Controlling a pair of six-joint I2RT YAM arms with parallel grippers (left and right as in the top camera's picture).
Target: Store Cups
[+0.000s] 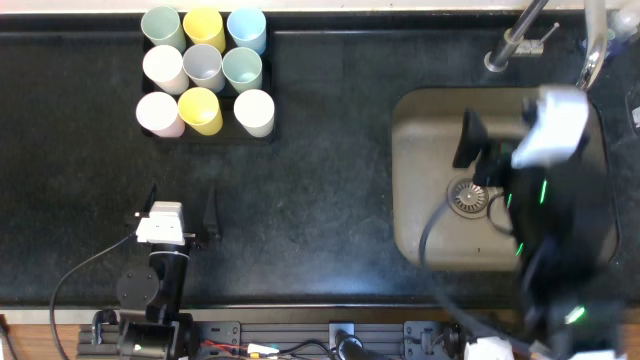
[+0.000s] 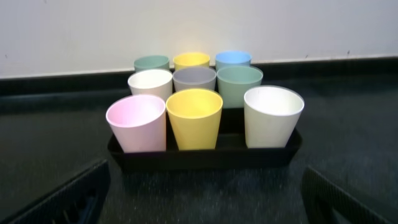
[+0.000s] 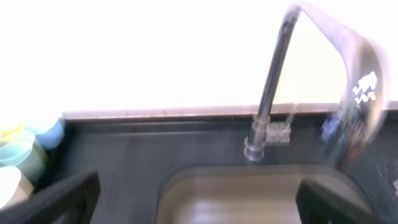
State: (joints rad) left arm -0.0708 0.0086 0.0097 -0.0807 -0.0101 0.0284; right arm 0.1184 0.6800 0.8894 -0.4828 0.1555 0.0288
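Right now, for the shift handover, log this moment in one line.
cups: nine upright in black tray | left arm: jaws open, empty, short of tray | right arm: jaws open, empty, above sink

I have bare counter (image 1: 320, 200) between the tray (image 2: 205, 155) at the far left corner and the sink (image 1: 420, 230) on the right. Nine cups (image 1: 203, 68) fill the tray, rims close together. The faucet (image 3: 270, 87) stands at the sink's far edge, arching over the basin.
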